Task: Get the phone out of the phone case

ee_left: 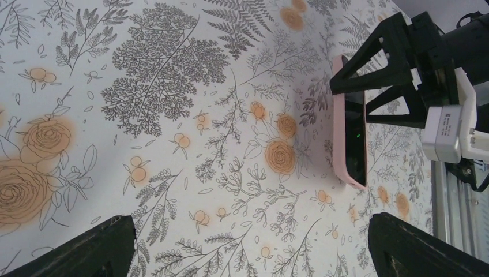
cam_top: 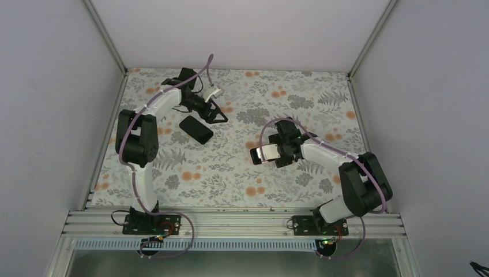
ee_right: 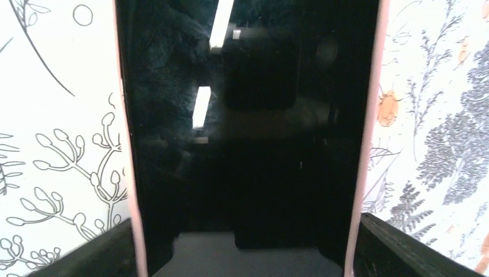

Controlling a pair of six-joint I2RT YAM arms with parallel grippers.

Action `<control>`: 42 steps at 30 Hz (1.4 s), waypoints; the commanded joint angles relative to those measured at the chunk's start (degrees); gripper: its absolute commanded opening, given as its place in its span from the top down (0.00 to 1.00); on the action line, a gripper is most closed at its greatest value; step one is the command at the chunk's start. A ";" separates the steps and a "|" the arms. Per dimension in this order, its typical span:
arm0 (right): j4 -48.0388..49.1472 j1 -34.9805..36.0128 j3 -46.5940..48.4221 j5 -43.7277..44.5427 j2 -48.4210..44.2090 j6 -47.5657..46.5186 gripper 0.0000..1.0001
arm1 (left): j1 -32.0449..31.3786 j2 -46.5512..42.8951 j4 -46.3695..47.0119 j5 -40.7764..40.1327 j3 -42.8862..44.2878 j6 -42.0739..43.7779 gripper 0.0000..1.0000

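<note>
Pink is what your right gripper [cam_top: 270, 153] is clamped on: the phone case [ee_left: 339, 138], pinched across its width by the two long edges, low over the floral tablecloth [cam_top: 230, 179] right of centre. I can't tell whether it touches the cloth. The glossy black face inside the rim throws back lights, so I judge the phone [ee_right: 248, 144] is seated in it, though I can't be sure. Your left gripper [cam_top: 217, 115] stands open and empty just left of centre, well apart from the case, just beside a dark flat slab [cam_top: 196, 130] I can't identify. Bring the left across to a free corner and peel the rim back there rather than tugging the whole phone. Go easy on the right squeeze, since pressing the sides probably locks the phone in.
</note>
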 commanded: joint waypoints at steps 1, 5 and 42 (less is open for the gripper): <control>2.28 0.44 0.99 0.48 1.93 -2.10 0.08 | 0.03 -0.44 1.92 -0.22 0.08 1.68 0.00; 2.36 0.58 5.83 4.12 5.77 8.57 0.00 | -0.01 1.89 1.79 -0.11 2.63 0.91 0.00; -7.61 -5.64 6.99 -4.74 13.60 41.91 0.96 | -19.10 22.68 -10.45 -16.62 19.59 -3.22 0.98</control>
